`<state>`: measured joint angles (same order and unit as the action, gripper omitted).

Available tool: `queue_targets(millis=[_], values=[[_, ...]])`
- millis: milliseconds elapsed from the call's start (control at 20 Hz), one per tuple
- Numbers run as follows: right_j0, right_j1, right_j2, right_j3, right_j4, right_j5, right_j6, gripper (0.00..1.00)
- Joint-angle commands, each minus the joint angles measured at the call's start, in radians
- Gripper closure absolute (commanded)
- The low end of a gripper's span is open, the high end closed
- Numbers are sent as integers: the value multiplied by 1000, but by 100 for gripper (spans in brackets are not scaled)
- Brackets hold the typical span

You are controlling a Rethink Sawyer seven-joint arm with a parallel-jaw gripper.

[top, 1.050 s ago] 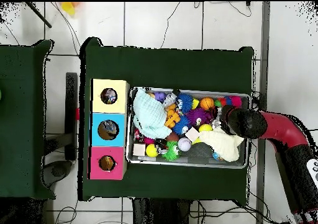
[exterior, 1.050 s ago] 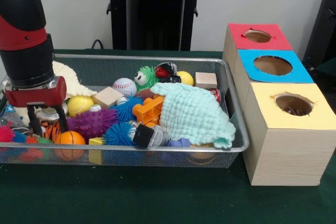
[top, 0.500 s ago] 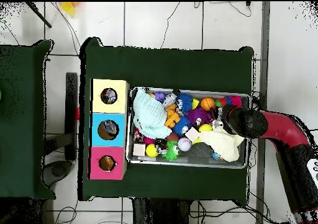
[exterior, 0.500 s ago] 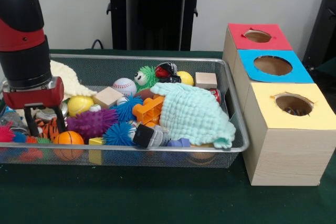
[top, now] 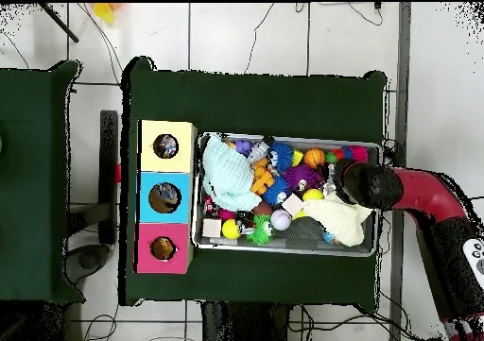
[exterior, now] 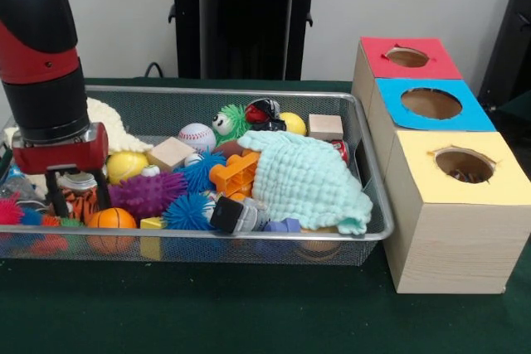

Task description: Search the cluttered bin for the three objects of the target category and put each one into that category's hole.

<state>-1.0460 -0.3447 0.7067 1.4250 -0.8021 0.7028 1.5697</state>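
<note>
A wire mesh bin [exterior: 249, 95] holds a heap of toys. My gripper [exterior: 79, 196] is down in its left end, open. Its two black fingers [exterior: 56, 195] straddle a tiger-striped toy [exterior: 80, 204] with a silvery thing just behind it. An orange basketball [exterior: 110, 219] lies just in front, and a purple spiky ball [exterior: 148, 192] lies to the right. In the overhead view the arm [top: 378, 184] covers the bin's right end and hides most of the gripper. Three boxes with round holes stand beside the bin: red [exterior: 440, 65], blue [exterior: 390, 95] and yellow [exterior: 498, 184].
A mint cloth [exterior: 307, 180] drapes over toys at the bin's right, and a cream cloth [exterior: 112, 126] lies at the back left. A baseball [exterior: 197, 136], a yellow ball [exterior: 126, 165], an orange plastic block [exterior: 235, 173] and wooden blocks [exterior: 325, 126] lie among the clutter.
The gripper has shifted a little to the right within the bin's left end. Its fingers stay about as far apart, and the toys have not moved.
</note>
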Motion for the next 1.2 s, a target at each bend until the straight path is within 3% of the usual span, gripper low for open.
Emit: queue_targets(millis=[50, 100, 150, 900, 950, 1200], values=[[87, 112, -65, 18, -136, -104, -144, 0], [96, 112, -73, 18, -130, -98, -128, 0], [109, 110, -86, 15, -120, -89, -112, 100], [146, 77, -133, 40, -112, -164, -52, 100], [154, 69, -145, 39, -117, -172, -45, 0], [177, 26, -190, 37, -130, -144, -25, 0]])
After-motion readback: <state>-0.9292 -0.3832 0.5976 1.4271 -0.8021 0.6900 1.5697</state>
